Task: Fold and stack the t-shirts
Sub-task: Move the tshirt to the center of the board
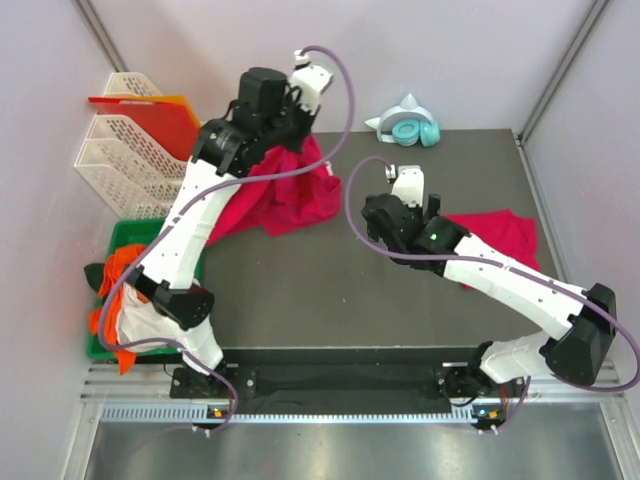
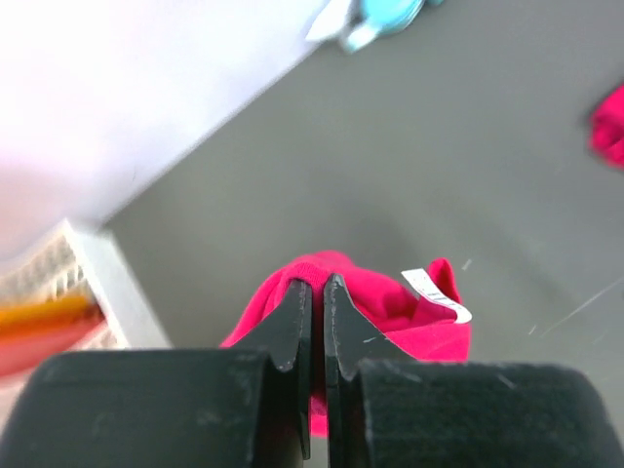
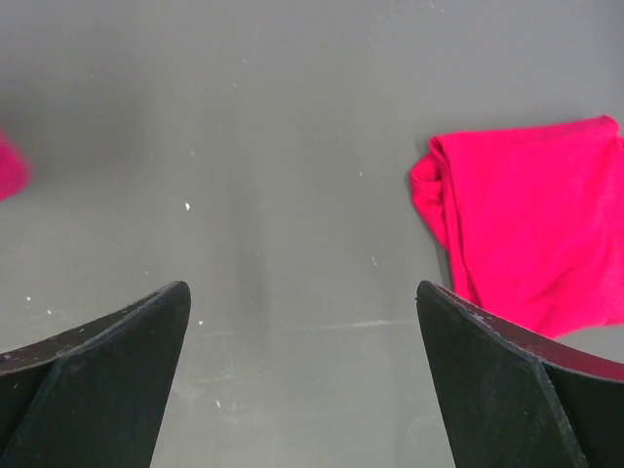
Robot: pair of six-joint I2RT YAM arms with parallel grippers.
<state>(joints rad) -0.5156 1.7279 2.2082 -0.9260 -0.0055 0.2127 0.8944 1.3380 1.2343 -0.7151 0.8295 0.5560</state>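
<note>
I judge the job partly done: one t-shirt is folded flat and nothing is stacked. My left fingers are pinched tight on a ridge of the crumpled t-shirt, soft crimson-pink cloth bunched to the near left of the teal headphones, its white neck label showing. The second t-shirt lies folded flat on the counter to the near right of the headphones. My right fingers gape wide and empty above the counter, nearer me than the headphones
</note>
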